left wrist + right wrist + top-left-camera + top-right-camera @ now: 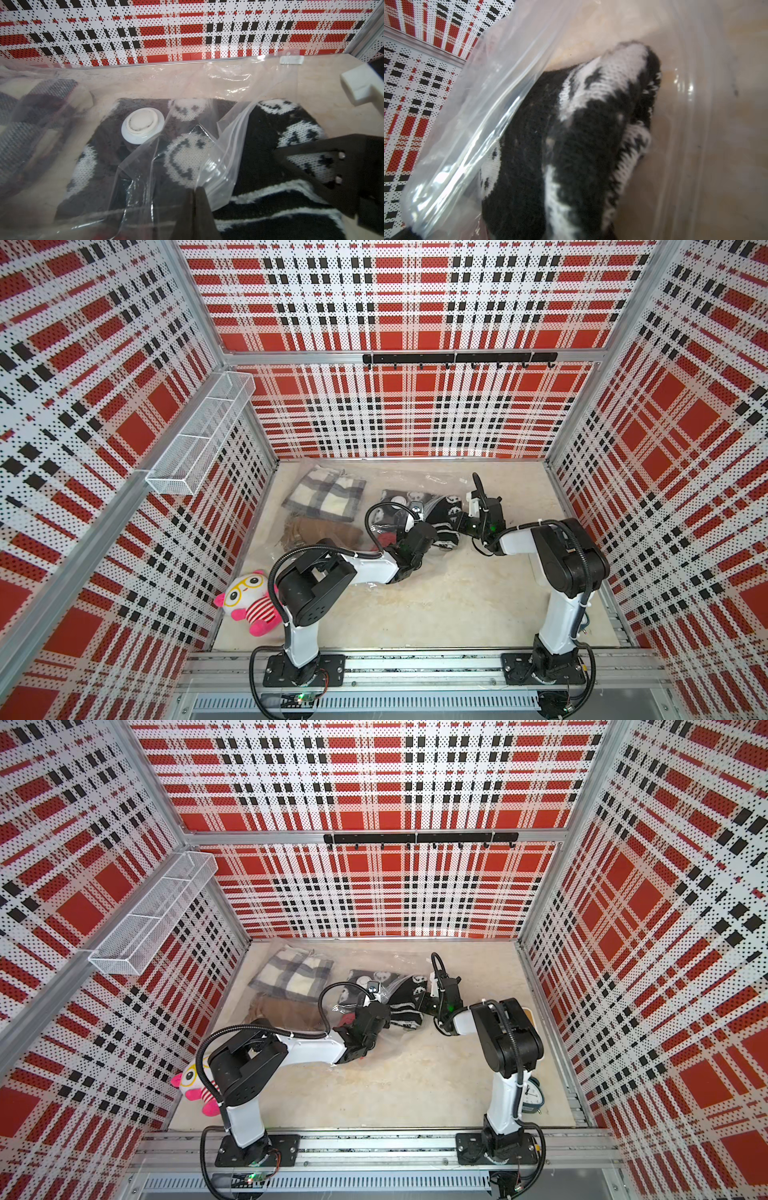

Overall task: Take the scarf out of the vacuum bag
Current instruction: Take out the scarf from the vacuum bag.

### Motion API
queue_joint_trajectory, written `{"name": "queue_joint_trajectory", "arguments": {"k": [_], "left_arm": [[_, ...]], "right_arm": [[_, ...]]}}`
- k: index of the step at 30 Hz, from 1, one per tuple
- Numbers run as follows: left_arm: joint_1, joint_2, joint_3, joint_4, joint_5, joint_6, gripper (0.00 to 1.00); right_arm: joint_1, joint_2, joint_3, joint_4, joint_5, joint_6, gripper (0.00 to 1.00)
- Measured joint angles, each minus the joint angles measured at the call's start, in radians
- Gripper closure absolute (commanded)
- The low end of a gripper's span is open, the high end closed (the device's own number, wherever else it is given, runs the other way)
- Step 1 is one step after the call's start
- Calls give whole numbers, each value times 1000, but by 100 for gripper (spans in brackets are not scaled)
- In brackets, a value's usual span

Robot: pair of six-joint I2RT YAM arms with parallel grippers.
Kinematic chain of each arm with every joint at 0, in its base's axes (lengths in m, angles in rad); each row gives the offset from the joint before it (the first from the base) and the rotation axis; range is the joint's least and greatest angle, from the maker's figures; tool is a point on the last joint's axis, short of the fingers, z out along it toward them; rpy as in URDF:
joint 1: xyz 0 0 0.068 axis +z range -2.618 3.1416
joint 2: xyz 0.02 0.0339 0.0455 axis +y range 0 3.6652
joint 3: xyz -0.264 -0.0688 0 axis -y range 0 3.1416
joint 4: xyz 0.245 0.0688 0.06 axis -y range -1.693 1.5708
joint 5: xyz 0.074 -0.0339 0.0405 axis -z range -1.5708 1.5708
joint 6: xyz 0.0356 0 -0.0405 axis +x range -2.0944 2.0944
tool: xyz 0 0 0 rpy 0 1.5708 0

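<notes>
Left wrist view, starting at the left pincer [195, 190]: shut on the zip-seal edge [220, 158] of the vacuum bag [228, 83], pinching a fold of clear plastic on the mouth side of the valve [143, 124]. Holds that flap raised off the scarf [259, 145].

Next, the right pincer [455, 523]: down at the scarf's exposed end, farther from the valve than the left pincer and beyond the zip line. Closed on the knit. Right wrist view: nothing but bunched scarf [581, 135] and plastic, no jaws in sight.

Outward to the scarf itself: black, with white smiley faces. Lies in 2 parts as far as the task goes: 1 part under and around the valve, covered by plastic, and 1 part past the zip-seal edge with nothing over it.

Farther from the valve, on the side away from the mouth: a grey-and-white checked cloth [324, 497] and a brown cloth [324, 531], seemingly under the same plastic. Bag flat on the tabletop [415, 605].

Done, by the look of it: seal opened, mouth spread, 1 end of the scarf clear. Left to do: a pull on that end away from the valve with the bag pinned back, until fully free of the plastic. Roughly midway, at a guess.
</notes>
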Motion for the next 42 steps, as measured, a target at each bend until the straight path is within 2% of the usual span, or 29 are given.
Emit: {"name": "queue_joint_trajectory", "arguments": {"k": [11,22,30,42], "left_arm": [[11,7,-8,27,4,-10,100],[33,7,-46,70,30,-15,100],[32,25,-49,97,40,-15,100],[-1,39,-47,113,50,-15,100]], "right_arm": [[-46,-68,98,-310,58,-89,100],[-124,-85,164,-483,151,-123,100],[-143,-96,221,-578,223,-151,100],[-204,-37,425,-780,400,-199,100]]}}
